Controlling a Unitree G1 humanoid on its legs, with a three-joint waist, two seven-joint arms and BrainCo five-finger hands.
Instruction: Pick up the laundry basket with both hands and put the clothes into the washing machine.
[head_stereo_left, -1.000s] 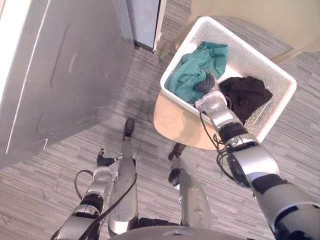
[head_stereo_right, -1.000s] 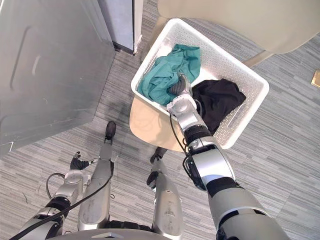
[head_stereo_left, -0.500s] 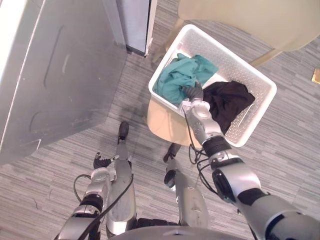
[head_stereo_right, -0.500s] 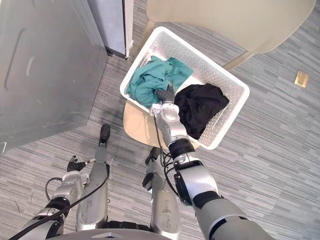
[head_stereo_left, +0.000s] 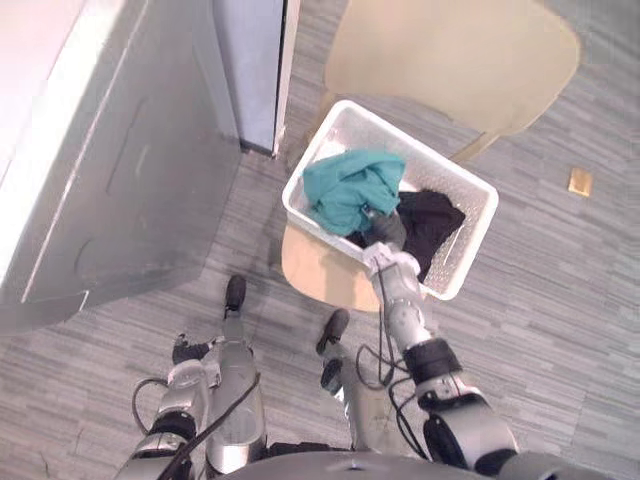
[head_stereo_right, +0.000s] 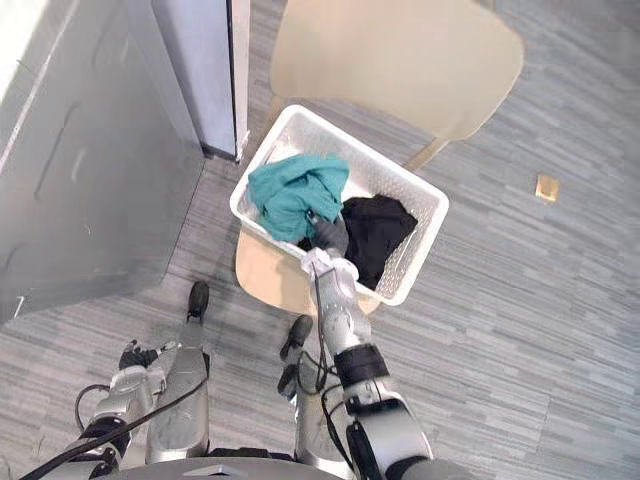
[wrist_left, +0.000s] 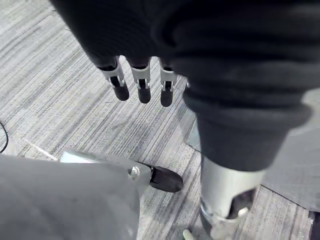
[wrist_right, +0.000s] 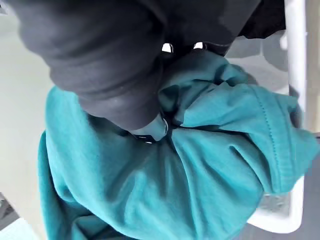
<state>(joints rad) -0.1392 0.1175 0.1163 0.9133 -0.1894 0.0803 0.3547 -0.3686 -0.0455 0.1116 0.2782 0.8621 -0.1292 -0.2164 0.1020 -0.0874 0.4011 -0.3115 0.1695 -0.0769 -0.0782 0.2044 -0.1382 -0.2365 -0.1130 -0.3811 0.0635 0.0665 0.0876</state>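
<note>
The white laundry basket (head_stereo_left: 468, 186) stands on a beige chair seat (head_stereo_left: 312, 272). A teal garment (head_stereo_left: 349, 187) lies bunched up at the basket's left end, and a black garment (head_stereo_left: 432, 218) lies beside it. My right hand (head_stereo_left: 386, 234) reaches over the basket's near rim between the two. In the right wrist view its thumb and fingers pinch a gathered fold of the teal garment (wrist_right: 215, 165). My left hand (head_stereo_left: 189, 350) hangs low near the floor, away from the basket, with its fingers (wrist_left: 142, 88) straight and nothing in them.
The grey washing machine (head_stereo_left: 120, 180) fills the left side, with a blue-grey panel (head_stereo_left: 250, 60) behind it close to the basket's left corner. The chair's back (head_stereo_left: 450, 55) rises beyond the basket. A small tan piece (head_stereo_left: 579, 181) lies on the striped floor at the right.
The camera has pulled back and the whole picture has shifted. The teal garment now sits more tightly bunched around my right hand. My left hand stays low.
</note>
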